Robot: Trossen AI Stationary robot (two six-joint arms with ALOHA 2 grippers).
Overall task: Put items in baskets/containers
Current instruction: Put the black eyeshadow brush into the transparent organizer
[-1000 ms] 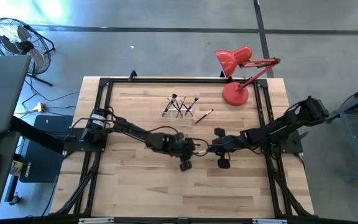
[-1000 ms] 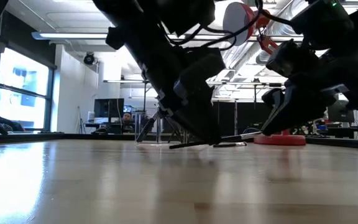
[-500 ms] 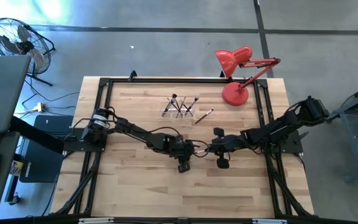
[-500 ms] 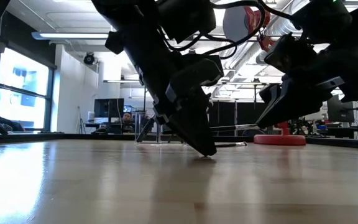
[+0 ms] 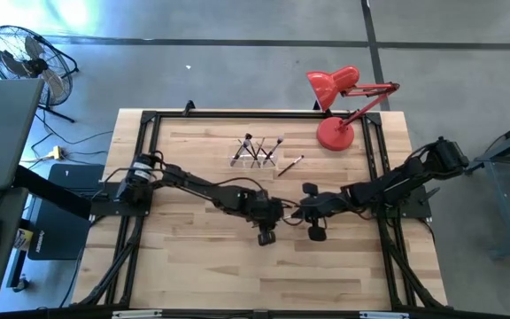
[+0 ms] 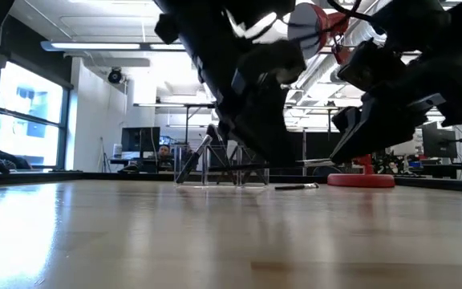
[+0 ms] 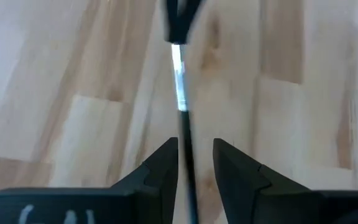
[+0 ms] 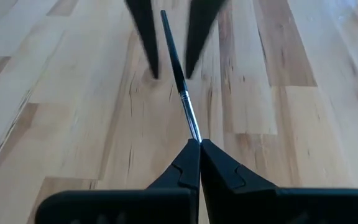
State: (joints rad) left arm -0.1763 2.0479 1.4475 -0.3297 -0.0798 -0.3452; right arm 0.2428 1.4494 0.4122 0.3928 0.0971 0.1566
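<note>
My right tool (image 8: pixel 194 146) is pressed together on a makeup brush (image 8: pixel 178 74), holding it level above the bench (image 5: pixel 193 266) so its handle reaches between the half-spread fingers of my left tool (image 7: pixel 194 155), apparently for a handover. The clear holder (image 5: pixel 255 152) sits farther back.

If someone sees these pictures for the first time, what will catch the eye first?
Two dark arms meet at mid-table: the right gripper is shut on one thin brush, whose other end lies between the open fingers of the left gripper. Toward the far edge, a clear holder has several brushes in it, with a loose brush on the wood beside it. A red lamp stands at the far right corner.
</note>
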